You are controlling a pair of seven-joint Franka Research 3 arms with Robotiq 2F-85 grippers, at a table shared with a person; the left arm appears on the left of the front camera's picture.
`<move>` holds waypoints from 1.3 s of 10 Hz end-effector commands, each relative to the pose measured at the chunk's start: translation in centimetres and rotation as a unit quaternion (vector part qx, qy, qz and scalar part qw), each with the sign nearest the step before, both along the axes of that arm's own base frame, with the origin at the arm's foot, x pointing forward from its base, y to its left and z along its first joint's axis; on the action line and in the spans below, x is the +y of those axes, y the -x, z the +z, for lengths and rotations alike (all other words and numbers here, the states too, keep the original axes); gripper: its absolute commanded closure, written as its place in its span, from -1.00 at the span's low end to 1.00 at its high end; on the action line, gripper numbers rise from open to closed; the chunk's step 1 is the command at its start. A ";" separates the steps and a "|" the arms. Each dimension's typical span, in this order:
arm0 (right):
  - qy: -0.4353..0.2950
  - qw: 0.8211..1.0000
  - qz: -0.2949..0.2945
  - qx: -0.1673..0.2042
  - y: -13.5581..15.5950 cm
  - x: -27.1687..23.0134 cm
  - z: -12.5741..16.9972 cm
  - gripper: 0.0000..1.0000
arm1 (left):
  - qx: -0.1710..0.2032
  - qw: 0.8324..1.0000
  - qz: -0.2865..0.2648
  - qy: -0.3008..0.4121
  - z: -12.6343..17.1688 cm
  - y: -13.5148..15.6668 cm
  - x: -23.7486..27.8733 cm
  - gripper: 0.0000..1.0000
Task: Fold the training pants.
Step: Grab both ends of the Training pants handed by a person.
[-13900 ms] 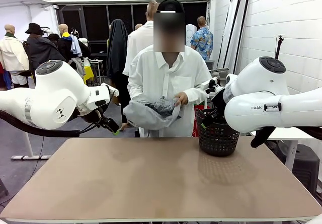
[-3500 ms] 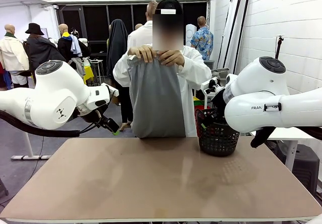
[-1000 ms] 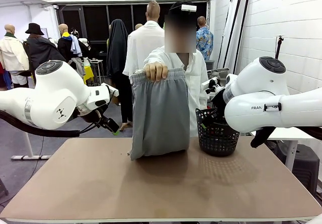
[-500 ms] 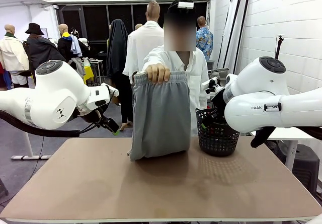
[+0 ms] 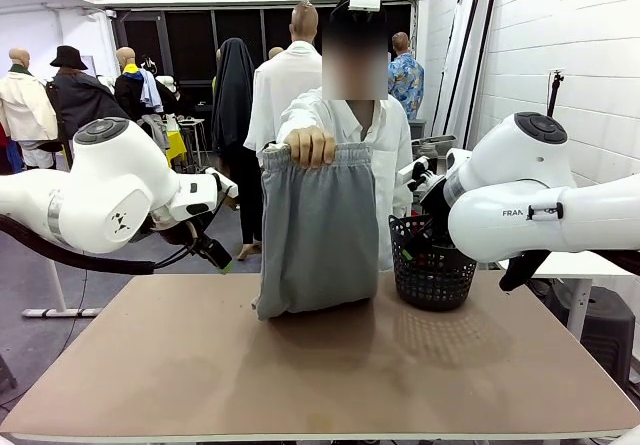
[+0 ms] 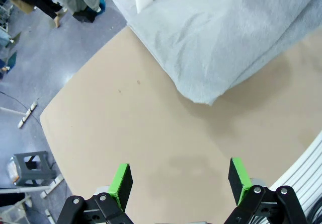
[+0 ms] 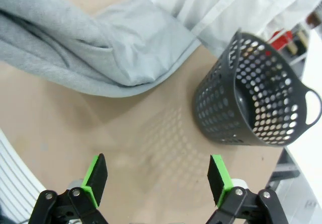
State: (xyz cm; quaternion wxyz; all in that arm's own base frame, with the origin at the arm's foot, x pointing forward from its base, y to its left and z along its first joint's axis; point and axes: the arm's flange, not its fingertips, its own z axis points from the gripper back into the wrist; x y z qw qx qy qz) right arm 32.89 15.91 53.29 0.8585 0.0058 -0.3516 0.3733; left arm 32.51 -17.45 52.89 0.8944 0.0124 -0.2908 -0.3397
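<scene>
Pants [image 5: 318, 230] are held upright at frame centre by a hand [image 5: 311, 147], with the hems resting on the table [image 5: 300, 375]. Left gripper [image 6: 178, 181] and right gripper [image 7: 157, 176] are spread wide, empty. Cloth is best laid flat before folding.

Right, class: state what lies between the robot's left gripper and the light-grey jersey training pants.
Bare tan tabletop, seen in the left wrist view, separates the open left gripper from the light-grey jersey training pants.

Our bright workshop
We see a white block wall [image 5: 560, 25], dark windows [image 5: 188, 45] behind, grey floor [image 5: 30, 350]
</scene>
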 end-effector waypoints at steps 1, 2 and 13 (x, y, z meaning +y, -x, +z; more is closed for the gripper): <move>0.041 0.996 0.077 0.000 -1.0 -0.8 0.6 -1.00 | 0.022 0.995 -0.075 -0.053 1.1 -0.6 1.0 -1.00; 0.065 0.992 0.104 0.000 -1.5 -1.1 0.6 -1.00 | 0.039 0.989 -0.120 -0.077 1.0 -0.9 1.6 -1.00; 0.104 0.971 0.216 -0.005 -3.5 -2.6 0.2 -1.00 | 0.059 0.940 -0.308 -0.132 0.4 -2.7 2.6 -1.00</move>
